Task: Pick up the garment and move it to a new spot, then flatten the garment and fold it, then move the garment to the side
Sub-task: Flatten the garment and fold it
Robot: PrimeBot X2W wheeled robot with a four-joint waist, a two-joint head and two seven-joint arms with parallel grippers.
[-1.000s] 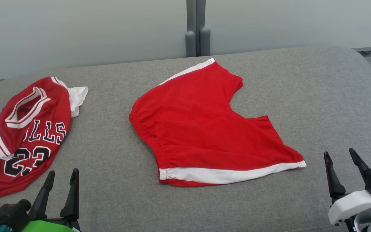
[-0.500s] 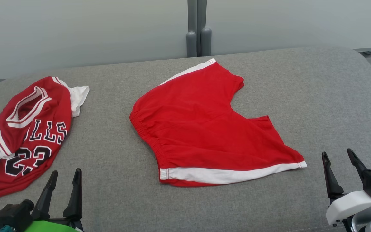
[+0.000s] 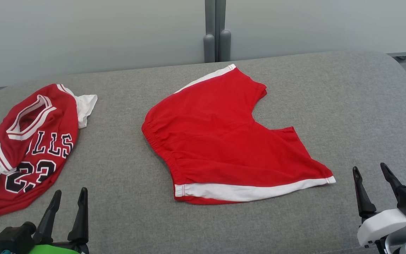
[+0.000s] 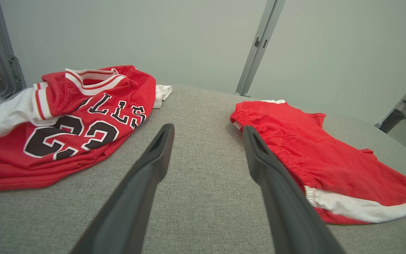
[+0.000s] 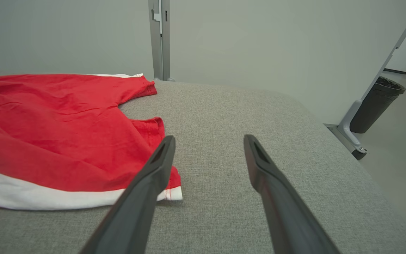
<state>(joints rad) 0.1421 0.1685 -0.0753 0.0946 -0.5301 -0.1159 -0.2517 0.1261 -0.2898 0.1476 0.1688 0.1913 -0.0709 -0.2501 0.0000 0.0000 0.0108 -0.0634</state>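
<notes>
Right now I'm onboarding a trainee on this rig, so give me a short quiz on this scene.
1. True or false: the left gripper is shut on the jersey.
2. Which lies nearer the right gripper: A) the jersey, B) the red shorts?
3. What number is printed on the jersey?
Key: 1 false, it is open and holds nothing; 2 B; 3 23.

You can read the letters "LLS" above the number "23", black with white edging, on the red jersey [image 3: 30, 148]; a fold hides the word's start.
</notes>
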